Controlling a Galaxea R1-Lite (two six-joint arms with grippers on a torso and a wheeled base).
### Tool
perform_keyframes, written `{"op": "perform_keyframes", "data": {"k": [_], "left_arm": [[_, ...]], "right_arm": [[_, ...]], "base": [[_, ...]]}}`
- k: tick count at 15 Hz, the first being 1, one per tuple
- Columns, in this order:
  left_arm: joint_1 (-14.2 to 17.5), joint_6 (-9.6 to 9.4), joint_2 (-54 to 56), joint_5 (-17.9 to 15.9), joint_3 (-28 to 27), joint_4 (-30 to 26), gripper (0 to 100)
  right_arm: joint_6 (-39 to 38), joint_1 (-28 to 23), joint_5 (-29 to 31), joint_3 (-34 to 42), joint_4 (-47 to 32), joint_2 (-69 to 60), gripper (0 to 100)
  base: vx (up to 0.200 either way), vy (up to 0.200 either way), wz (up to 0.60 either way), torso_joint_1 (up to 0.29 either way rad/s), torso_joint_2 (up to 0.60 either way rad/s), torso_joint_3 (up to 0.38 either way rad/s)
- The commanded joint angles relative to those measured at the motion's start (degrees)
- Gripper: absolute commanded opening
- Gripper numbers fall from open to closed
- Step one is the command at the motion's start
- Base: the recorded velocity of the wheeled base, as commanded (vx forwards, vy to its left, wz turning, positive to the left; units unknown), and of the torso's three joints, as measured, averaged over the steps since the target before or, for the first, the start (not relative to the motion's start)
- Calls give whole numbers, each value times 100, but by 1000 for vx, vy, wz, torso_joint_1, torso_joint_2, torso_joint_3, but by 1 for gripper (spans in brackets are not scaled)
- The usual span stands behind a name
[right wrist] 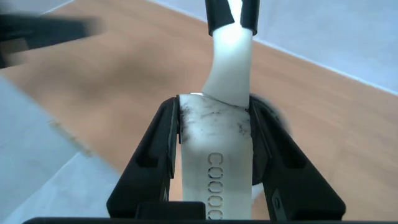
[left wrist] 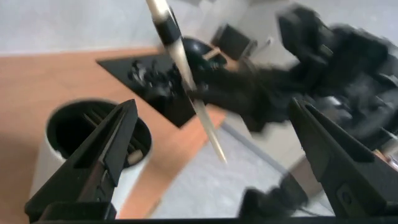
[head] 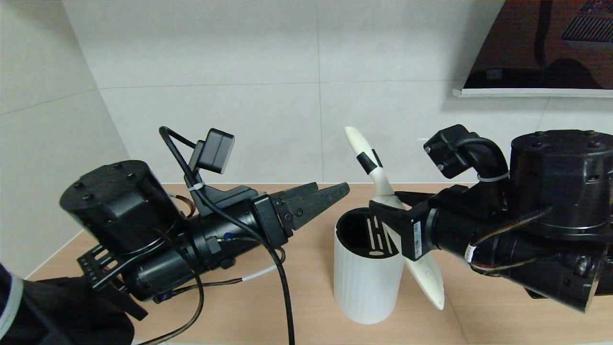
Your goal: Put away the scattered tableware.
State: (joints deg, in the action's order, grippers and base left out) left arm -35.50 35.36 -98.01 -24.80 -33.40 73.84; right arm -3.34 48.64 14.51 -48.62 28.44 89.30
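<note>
Right wrist view is showing the right gripper (right wrist: pixel 214 106) clamping its black fingers (right wrist: pixel 158 143) on the broad, flat part of a white utensil (right wrist: pixel 229 62). The utensil's narrower handle, ringed by a black band, is running away from the camera.

Head view is placing that gripper (head: pixel 385 215) just above the right side of the rim of a white ribbed holder (head: pixel 366 282), which is standing upright on the wooden counter (head: pixel 268 306). The utensil (head: pixel 378 175) is leaning steeply. Its banded handle is pointing up towards the tiled wall, and its wide end is hanging down outside the holder, close along the right wall. Whether it is touching that wall is not clear.

The left gripper (head: pixel 330 189) is hovering just left of the holder at about rim height, with its tips aimed towards it. Left wrist view is showing this gripper (left wrist: pixel 211 106) with its fingers spread wide and nothing between them. The holder (left wrist: pixel 43 155) is sitting below it and the utensil (left wrist: pixel 177 50) beyond.

The step in hand looks like bringing the utensil to the left gripper, and it is not yet handed over. The next move probably calls for bringing the utensil's banded handle to the open left gripper. The left gripper should then close on the handle before the right one lets go. The left arm is sitting close enough that the right arm will need to be minding it.
</note>
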Motion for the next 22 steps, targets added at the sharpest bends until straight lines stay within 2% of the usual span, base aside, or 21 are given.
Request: {"op": "perform_keyframes", "data": {"k": [1, 7, 11, 20, 21, 22], "left_arm": [[-54, -3, -376, 63, -8, 157, 100], [-221, -30, -420, 45, 0, 201, 100], [-221, -21, -587, 54, 27, 658, 100], [-229, -30, -693, 54, 27, 816, 100], [-229, -30, -702, 54, 36, 860, 0], [-229, -30, -710, 54, 36, 869, 0]], "right_arm": [[-18, 207, 0, 36, 4, 44, 0], [-141, 761, 0, 89, 4, 158, 0], [-141, 840, -18, 124, 12, 158, 0], [-141, 1025, -44, 221, 12, 141, 0], [-141, 1077, -44, 230, 12, 132, 0], [-141, 1095, -44, 256, 12, 132, 0]], "base": [[0, 0, 0, 0, 0, 0], [0, 0, 0, 0, 0, 0], [0, 0, 0, 0, 0, 0], [0, 0, 0, 0, 0, 0], [0, 0, 0, 0, 0, 0], [0, 0, 0, 0, 0, 0]]}}
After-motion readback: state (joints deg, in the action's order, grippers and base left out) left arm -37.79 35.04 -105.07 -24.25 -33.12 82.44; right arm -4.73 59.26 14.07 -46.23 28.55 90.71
